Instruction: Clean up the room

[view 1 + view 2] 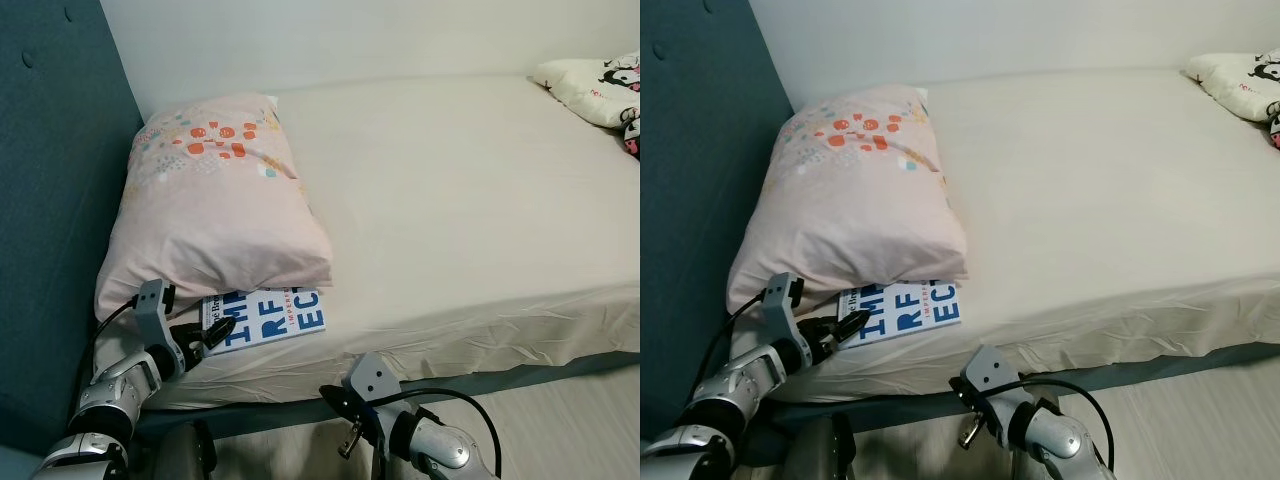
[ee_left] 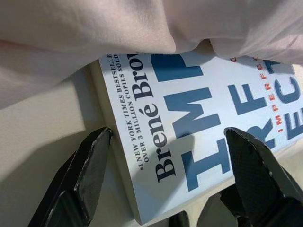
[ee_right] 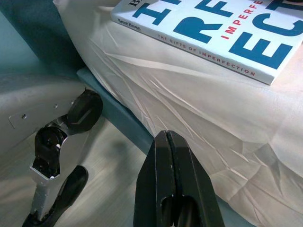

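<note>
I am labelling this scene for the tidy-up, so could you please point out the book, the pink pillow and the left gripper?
Book (image 1: 285,318): left eye view, on its white cover below the pillow's edge.
Pink pillow (image 1: 215,205): left eye view, on its middle.
Left gripper (image 2: 165,156): left wrist view, midway between its open fingertips.

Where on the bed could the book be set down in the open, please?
The bare sheet between the pink pillow and the patterned cushion is free. The near corner is crowded: pillow over book, left gripper there.
</note>
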